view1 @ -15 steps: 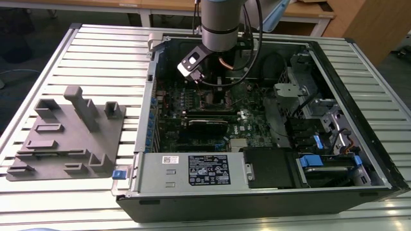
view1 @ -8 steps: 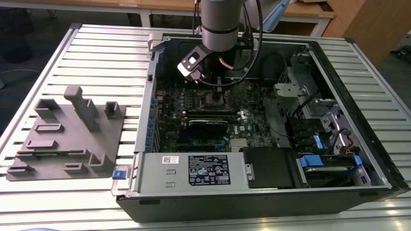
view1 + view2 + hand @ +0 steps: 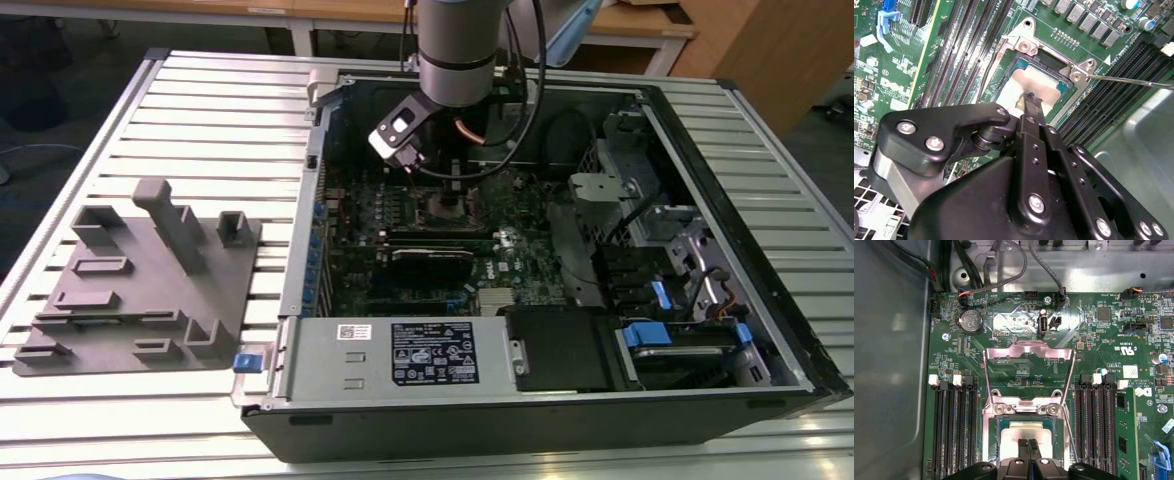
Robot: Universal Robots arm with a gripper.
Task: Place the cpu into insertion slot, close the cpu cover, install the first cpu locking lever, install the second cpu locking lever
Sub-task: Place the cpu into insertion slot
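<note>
1. Computer case [image 3: 534, 425], side panel off, on a slatted table [image 3: 200, 110]. In the exterior view a grey fixture [image 3: 147, 270] lies at the case's 9 o'clock.
2. Arm [image 3: 454, 45] enters from 12 o'clock in the exterior view and reaches down to the green motherboard [image 3: 534, 265].
3. Gripper [image 3: 1029, 442] [image 3: 1031, 98]: fingers pressed together with nothing between them. The tips sit directly over the cpu; contact cannot be judged.
4. The cpu [image 3: 1029, 429] [image 3: 1016, 82] lies flat in the insertion slot [image 3: 991, 435], silver top up.
5. The cpu cover [image 3: 1029, 351] stands open, hinged at the slot edge facing the top of the first wrist view.
6. Locking lever [image 3: 1134, 82]: a thin wire rod, projecting free from a slot corner.
7. Memory slots [image 3: 954, 430] flank the insertion slot on both sides.
</note>
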